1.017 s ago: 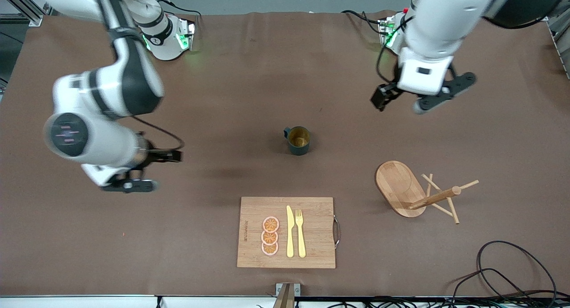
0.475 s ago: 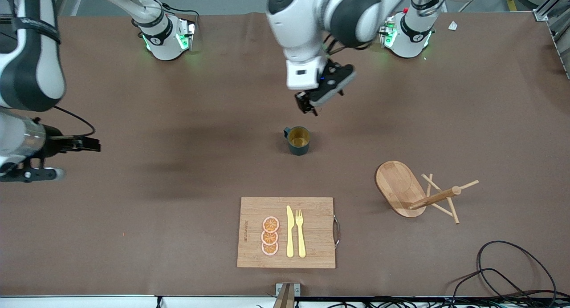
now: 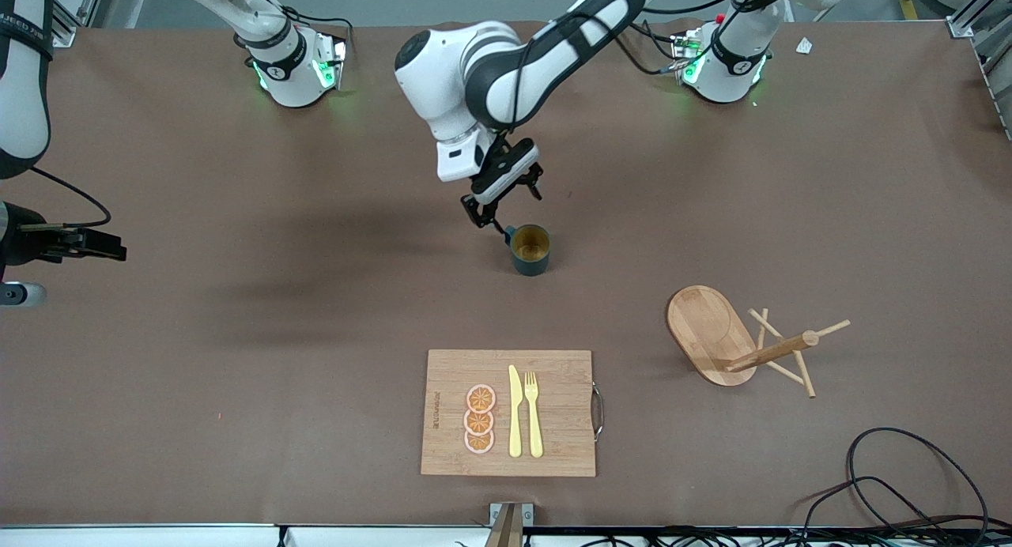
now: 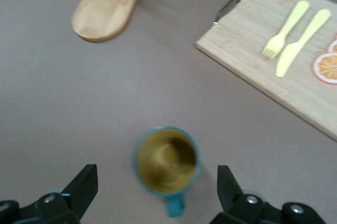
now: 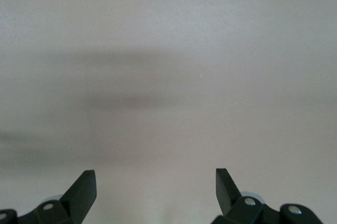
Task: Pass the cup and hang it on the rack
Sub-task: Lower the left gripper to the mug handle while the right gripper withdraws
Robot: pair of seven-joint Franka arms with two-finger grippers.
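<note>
The left arm reaches in from its base across the middle of the desk, elbow bent, its white forearm angled downward; the left gripper [image 3: 506, 209] hangs low with its jaws spread wide apart and nothing between them; in the left wrist view both dark fingertips [image 4: 84, 184] stand well apart. The right arm waits at its own end of the desk; the right gripper [image 3: 47, 266] points almost straight down, jaws parted and empty, fingertips [image 5: 81, 187] well apart.
</note>
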